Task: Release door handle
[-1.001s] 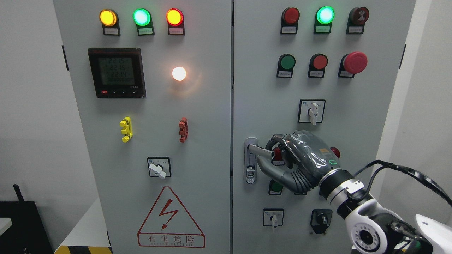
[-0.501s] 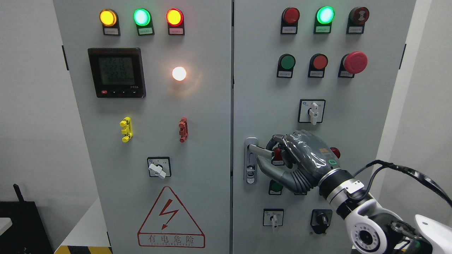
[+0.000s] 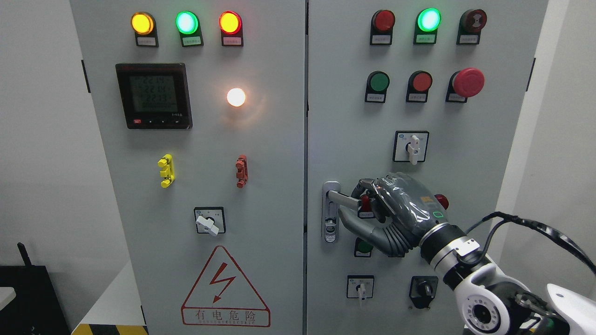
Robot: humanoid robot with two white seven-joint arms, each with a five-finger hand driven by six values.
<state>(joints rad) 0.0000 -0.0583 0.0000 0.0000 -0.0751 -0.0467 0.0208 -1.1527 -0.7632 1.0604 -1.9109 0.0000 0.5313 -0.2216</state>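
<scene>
The silver door handle sticks out to the right from its lock plate on the right cabinet door. My right hand, grey with dark fingers, is curled around the free end of the lever, thumb underneath and fingers over the top. Its arm comes in from the lower right. The hand hides part of a red button behind it. No left arm shows.
Both doors carry indicator lamps, push buttons and rotary switches; a red mushroom stop button is at upper right, a rotary switch just above my hand. A black cable loops off my forearm. A digital meter sits on the left door.
Almost nothing: my right hand has shifted very slightly on the handle and still holds it. The meter's digits have changed.
</scene>
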